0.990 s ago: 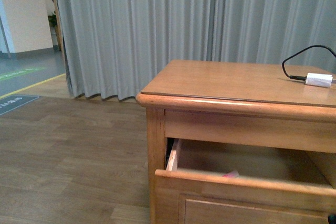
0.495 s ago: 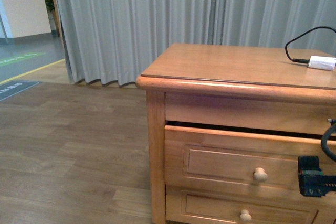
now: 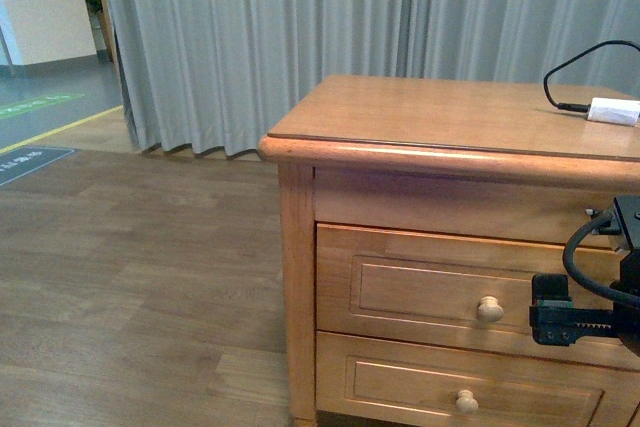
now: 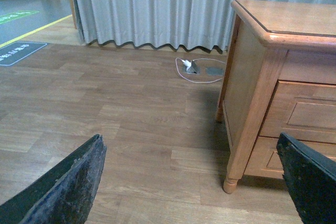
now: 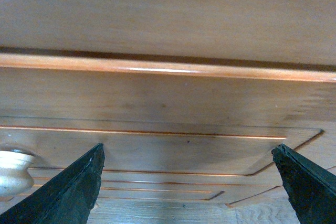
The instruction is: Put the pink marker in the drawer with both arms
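The upper drawer of the honey-coloured cabinet is shut, its round knob facing me. The pink marker is hidden. My right arm shows at the right edge, just in front of the drawer front. In the right wrist view my right gripper is open and empty, very close to the panelled drawer front, with the knob beside one finger. My left gripper is open and empty above the wooden floor, beside the cabinet's corner leg.
A lower drawer sits under the upper one. A white plug block with a black cable lies on the cabinet top. A floor socket with a white cord lies by the grey curtain. Wooden floor stretches to the left.
The drawer was open with the pink marker lying inside; it then slid in and is now fully shut. My right arm has come into view at the drawer front.
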